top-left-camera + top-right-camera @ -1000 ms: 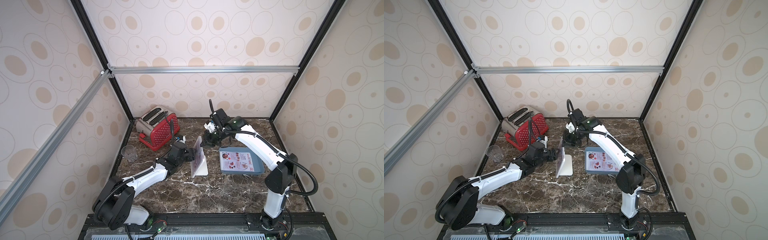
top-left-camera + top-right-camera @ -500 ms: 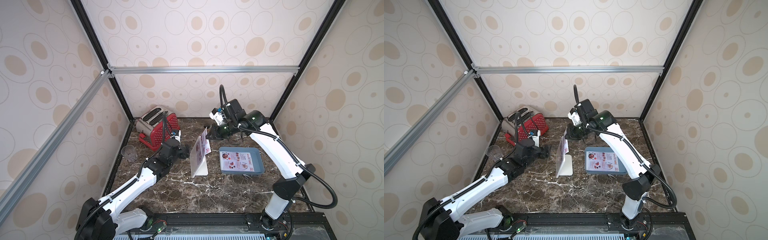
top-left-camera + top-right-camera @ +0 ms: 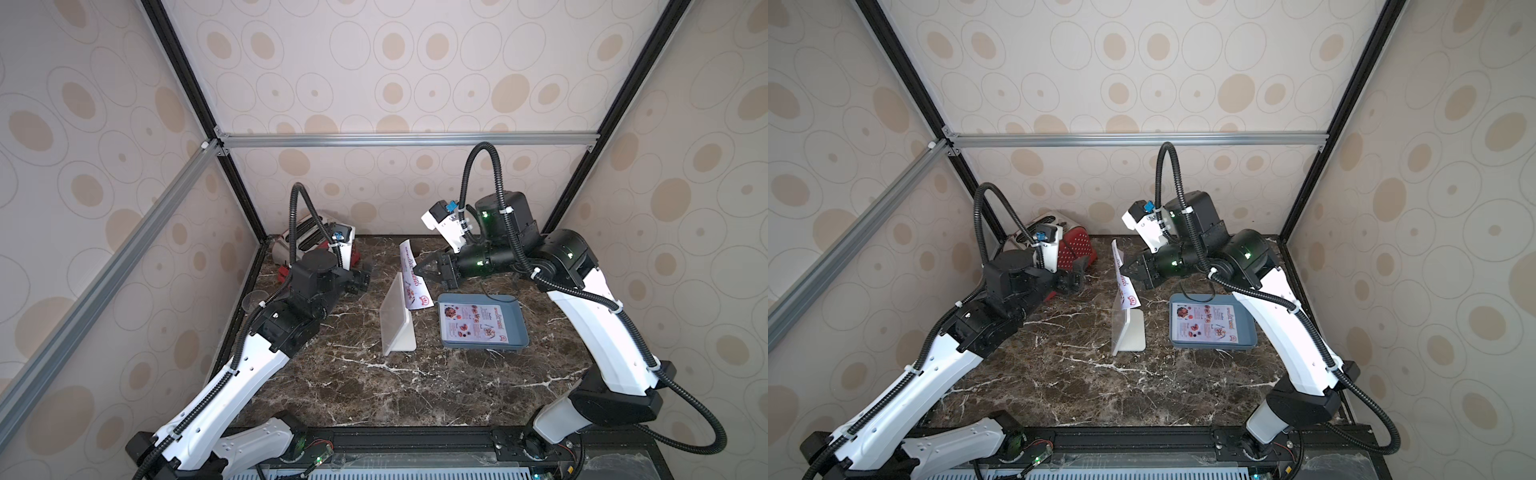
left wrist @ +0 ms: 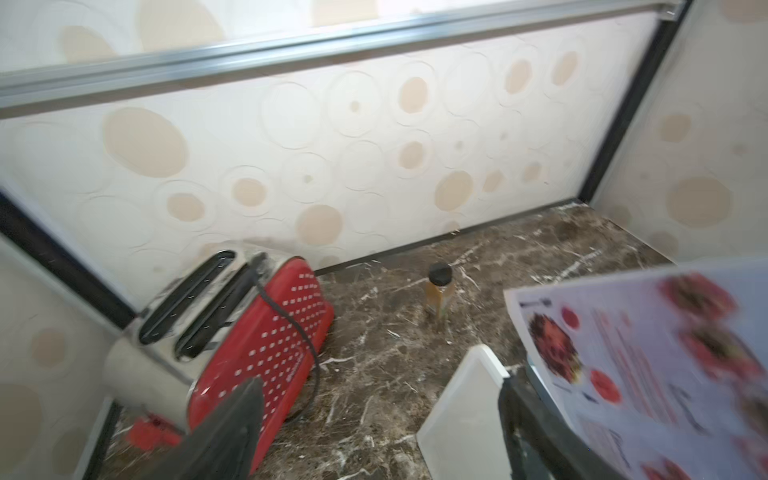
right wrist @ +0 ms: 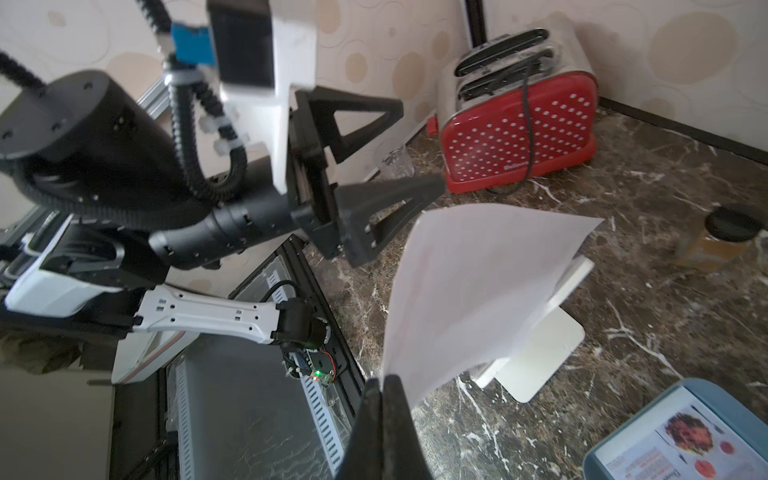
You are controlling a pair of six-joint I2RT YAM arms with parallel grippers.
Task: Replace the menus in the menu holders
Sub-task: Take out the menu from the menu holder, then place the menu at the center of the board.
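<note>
My right gripper [image 5: 382, 380] is shut on a corner of a white menu [image 5: 478, 286] and holds it in the air. In both top views this menu [image 3: 409, 266] [image 3: 1122, 274] hangs just behind the top of the clear menu holder [image 3: 397, 320] [image 3: 1126, 326], which stands with nothing in it. Another menu [image 3: 473, 322] lies flat in the blue-grey tray [image 3: 521, 328]. My left gripper [image 3: 363, 278] [image 4: 379, 386] is open and holds nothing, left of the holder [image 4: 465, 415] and near the toaster. The right wrist view also shows the left gripper [image 5: 422, 145] with its jaws wide apart.
A red toaster [image 3: 316, 245] [image 4: 266, 345] lies at the back left corner with its cord on the table. A clear cup [image 3: 254, 299] stands at the left edge. A small jar with a black lid [image 4: 439, 291] [image 5: 731, 232] stands near the back wall.
The right gripper has drawn the menu up out of the holder and risen. The left gripper has let go of the holder, opened wider and pulled back to the left.
</note>
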